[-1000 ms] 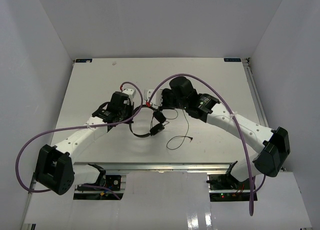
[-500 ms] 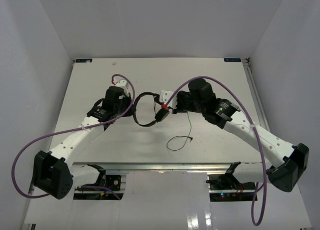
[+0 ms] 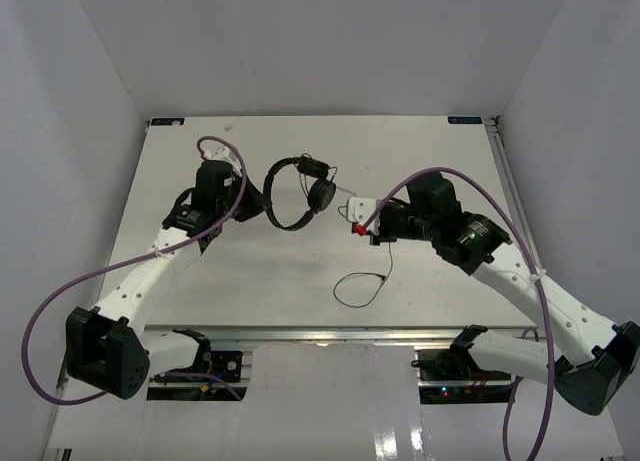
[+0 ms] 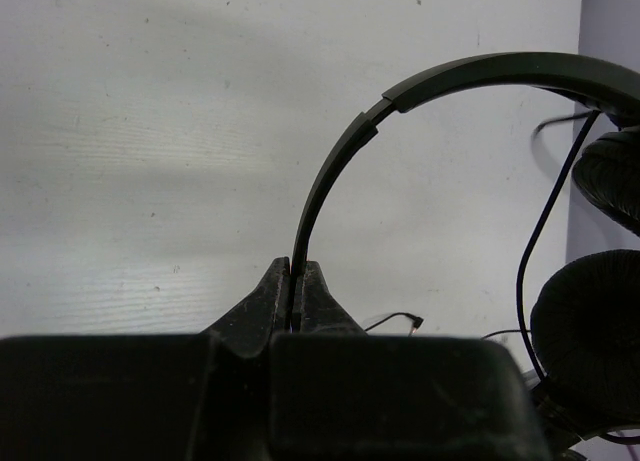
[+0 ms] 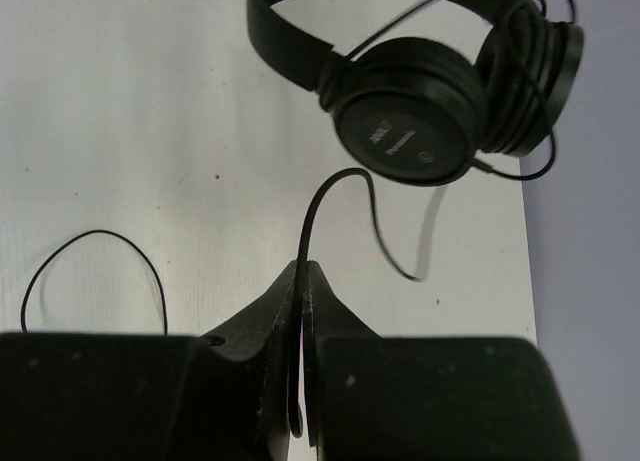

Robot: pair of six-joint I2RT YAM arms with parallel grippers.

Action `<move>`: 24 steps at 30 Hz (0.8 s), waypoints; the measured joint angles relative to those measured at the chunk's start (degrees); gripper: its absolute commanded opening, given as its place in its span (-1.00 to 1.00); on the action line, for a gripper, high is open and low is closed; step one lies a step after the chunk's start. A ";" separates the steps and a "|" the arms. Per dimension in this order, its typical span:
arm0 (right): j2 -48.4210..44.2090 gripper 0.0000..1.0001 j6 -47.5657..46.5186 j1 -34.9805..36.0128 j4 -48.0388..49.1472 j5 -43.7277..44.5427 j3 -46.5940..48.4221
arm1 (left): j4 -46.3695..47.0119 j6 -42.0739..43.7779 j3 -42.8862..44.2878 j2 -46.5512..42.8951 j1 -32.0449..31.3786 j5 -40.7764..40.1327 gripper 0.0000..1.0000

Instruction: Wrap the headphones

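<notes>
The black headphones (image 3: 298,188) hang above the table's far middle, held by the headband. My left gripper (image 3: 252,195) is shut on the thin headband (image 4: 330,171), and the two earcups (image 4: 595,331) show at the right of the left wrist view. My right gripper (image 3: 352,218) is shut on the thin black cord (image 5: 312,221), to the right of the earcups (image 5: 405,121). The cord runs down from my right gripper to a loose loop and plug (image 3: 362,284) lying on the table.
Thick purple robot cables (image 3: 60,291) arc over both arms. White walls close in the table (image 3: 420,151) at left, back and right. A metal rail (image 3: 330,331) runs along the near edge.
My left gripper has carried the headphones up and toward the far side. My right gripper has pulled away to the right along the cord, and the two arms have spread apart.
</notes>
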 measured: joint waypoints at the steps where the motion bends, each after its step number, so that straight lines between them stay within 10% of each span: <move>1: -0.39 -0.85 -0.05 -0.11 -0.12 -0.43 -0.26 | 0.05 -0.66 0.34 0.00 0.40 0.17 -1.00; 24: -0.99 -0.85 -2.27 -0.69 -5.90 -10.75 -0.71 | 6.19 -13.10 2.71 8.97 6.01 2.51 -1.00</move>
